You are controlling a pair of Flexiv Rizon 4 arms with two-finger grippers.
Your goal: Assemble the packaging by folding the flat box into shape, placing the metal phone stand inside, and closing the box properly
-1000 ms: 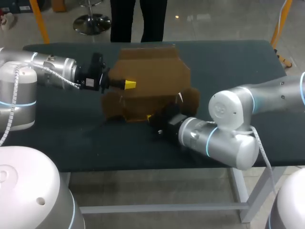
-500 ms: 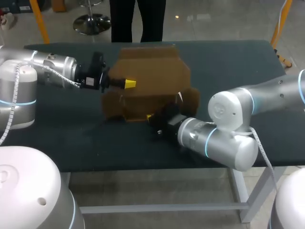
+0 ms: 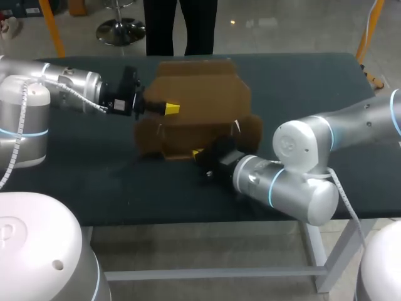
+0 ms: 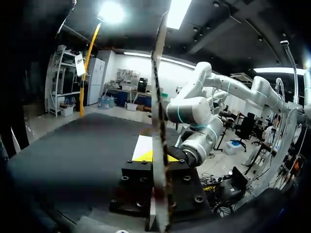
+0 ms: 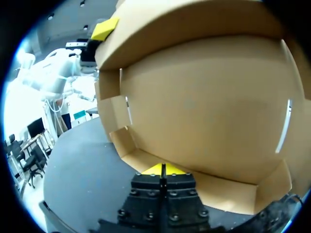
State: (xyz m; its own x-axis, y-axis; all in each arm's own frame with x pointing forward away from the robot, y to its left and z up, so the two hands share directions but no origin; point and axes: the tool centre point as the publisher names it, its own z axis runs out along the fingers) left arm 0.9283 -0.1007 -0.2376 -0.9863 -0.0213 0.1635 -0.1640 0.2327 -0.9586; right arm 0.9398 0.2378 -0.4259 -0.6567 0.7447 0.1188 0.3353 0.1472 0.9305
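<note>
A brown cardboard box [image 3: 200, 100] stands half folded in the middle of the table, its big lid panel raised and its low walls turned up. My left gripper [image 3: 170, 109] is shut on the lid panel's left edge. In the left wrist view the panel [image 4: 158, 97] runs edge-on between that gripper's [image 4: 158, 156] fingers. My right gripper [image 3: 197, 152] is shut at the box's front wall, with the cardboard between its fingers. Seen from the right wrist, its [image 5: 163, 170] tips hold the low front flap of the box [image 5: 209, 107], and the left gripper [image 5: 104, 29] shows at the lid's top corner. No phone stand is in view.
The dark green table [image 3: 301, 81] carries only the box. My right arm's thick forearm [image 3: 282, 182] lies low across the front right of the table. A person stands just beyond the far edge and touches nothing.
The left arm has shifted a little. The box and both grippers stay almost where they were.
</note>
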